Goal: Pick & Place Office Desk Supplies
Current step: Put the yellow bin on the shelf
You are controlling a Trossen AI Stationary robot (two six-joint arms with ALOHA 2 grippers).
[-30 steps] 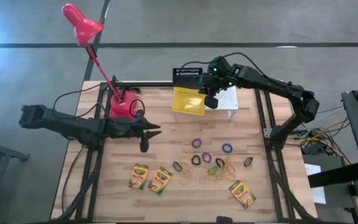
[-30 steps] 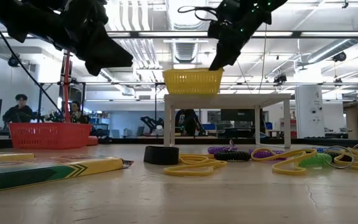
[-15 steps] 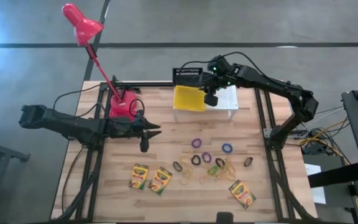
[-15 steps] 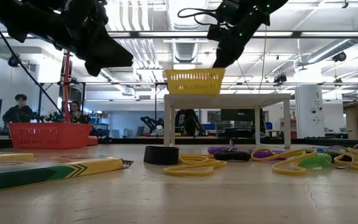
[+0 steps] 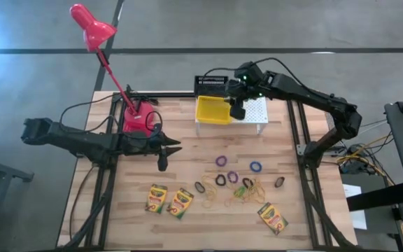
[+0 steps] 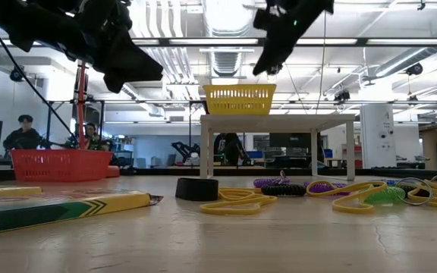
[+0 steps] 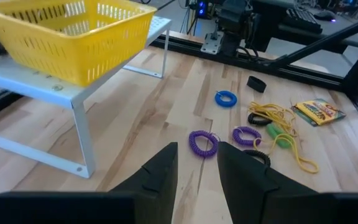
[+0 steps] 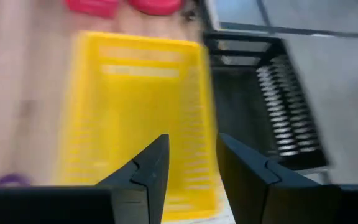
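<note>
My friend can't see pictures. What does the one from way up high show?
A yellow basket sits on a white stand with the right gripper open beside it. Crayon boxes and rubber bands lie on the wooden table.

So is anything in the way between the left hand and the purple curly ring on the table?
Nothing visible is. The left hand hangs open above the bare wood, and the nearest purple coil ring lies just past its fingertips with only table between. The white riser holding the yellow basket stands off to one side.
</note>
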